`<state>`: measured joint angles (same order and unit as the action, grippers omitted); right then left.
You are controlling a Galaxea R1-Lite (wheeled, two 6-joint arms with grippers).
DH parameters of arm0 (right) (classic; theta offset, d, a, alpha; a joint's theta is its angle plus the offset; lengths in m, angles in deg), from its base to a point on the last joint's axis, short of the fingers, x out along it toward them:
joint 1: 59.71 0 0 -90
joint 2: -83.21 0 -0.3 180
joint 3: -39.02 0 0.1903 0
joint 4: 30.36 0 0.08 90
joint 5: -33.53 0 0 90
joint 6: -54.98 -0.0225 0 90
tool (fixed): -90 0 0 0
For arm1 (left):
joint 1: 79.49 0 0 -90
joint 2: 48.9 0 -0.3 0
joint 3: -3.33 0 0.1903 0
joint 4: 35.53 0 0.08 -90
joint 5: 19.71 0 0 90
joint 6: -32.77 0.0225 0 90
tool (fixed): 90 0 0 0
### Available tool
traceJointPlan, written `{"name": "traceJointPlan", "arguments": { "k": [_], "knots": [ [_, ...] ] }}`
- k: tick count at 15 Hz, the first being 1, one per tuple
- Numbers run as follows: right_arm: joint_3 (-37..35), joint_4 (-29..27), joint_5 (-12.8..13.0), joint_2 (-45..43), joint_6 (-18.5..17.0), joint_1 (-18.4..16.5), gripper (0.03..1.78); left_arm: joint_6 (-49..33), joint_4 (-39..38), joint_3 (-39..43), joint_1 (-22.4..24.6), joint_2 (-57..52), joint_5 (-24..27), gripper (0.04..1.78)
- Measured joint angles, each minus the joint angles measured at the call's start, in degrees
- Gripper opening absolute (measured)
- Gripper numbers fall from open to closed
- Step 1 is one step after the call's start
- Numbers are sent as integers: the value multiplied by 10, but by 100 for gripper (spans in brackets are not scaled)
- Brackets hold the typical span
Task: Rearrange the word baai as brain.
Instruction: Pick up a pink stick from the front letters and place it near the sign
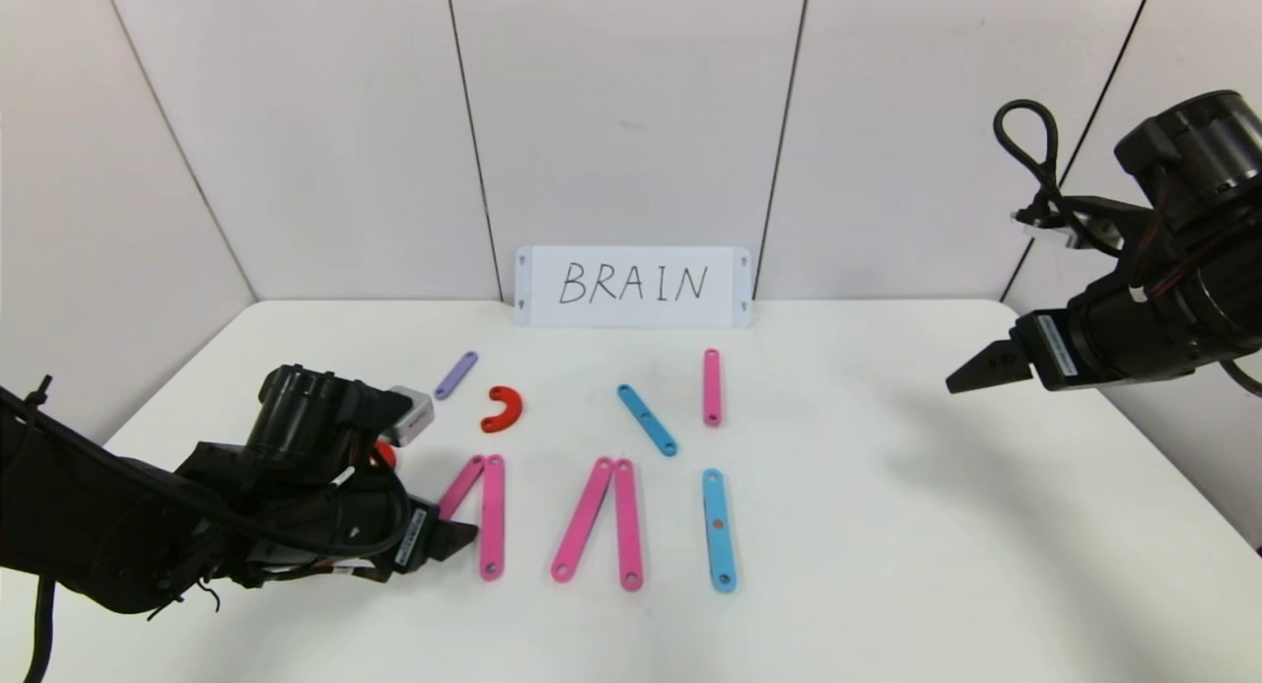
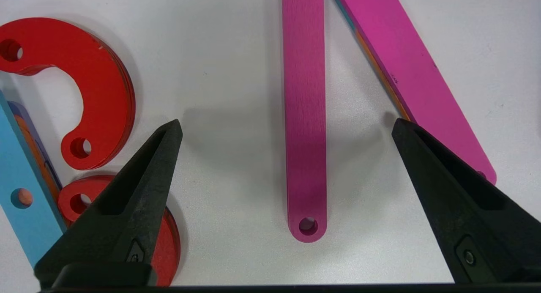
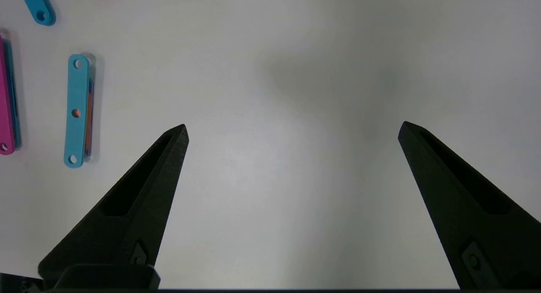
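Observation:
The word lies as flat holed pieces on the white table (image 1: pixel 887 525). My left gripper (image 1: pixel 461 538) (image 2: pixel 286 123) is open and low over the first A. Its fingers straddle the shorter pink strip (image 2: pixel 304 115) (image 1: pixel 463 486) without touching it. The longer pink strip (image 2: pixel 405 73) (image 1: pixel 491 515) lies beside it. The B's red curves (image 2: pixel 97 86) and blue strip (image 2: pixel 21 191) are mostly hidden under my left arm in the head view. The second A is a pair of pink strips (image 1: pixel 584 518). A blue strip (image 1: pixel 719 530) forms the I. My right gripper (image 1: pixel 964 375) (image 3: pixel 292 124) is open and empty, raised at the right.
Loose pieces lie behind the word: a purple strip (image 1: pixel 455 375), a red curve (image 1: pixel 503 409), a slanted blue strip (image 1: pixel 647 419) and a pink strip (image 1: pixel 712 387). A white card with handwritten BRAIN (image 1: pixel 633 286) leans on the back wall.

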<state>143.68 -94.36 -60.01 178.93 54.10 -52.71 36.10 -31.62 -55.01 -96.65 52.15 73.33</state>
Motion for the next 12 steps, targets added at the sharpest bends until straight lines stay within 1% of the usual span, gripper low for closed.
{"name": "traceJointPlan", "arguments": {
  "k": [8, 10, 11, 12],
  "knots": [
    [0, 1, 0, 1, 0, 0, 174, 12, 3, 5, 0, 0, -9, 173],
    [1, 1, 0, 1, 0, 0, 174, 23, 0, 7, 0, 1, -9, 161],
    [1, 1, 0, 1, 0, 0, 174, 23, 0, 7, 0, 1, -9, 153],
    [1, 1, 0, 1, 0, 0, 174, 23, 0, 8, 0, 1, -9, 141]
  ]
}}
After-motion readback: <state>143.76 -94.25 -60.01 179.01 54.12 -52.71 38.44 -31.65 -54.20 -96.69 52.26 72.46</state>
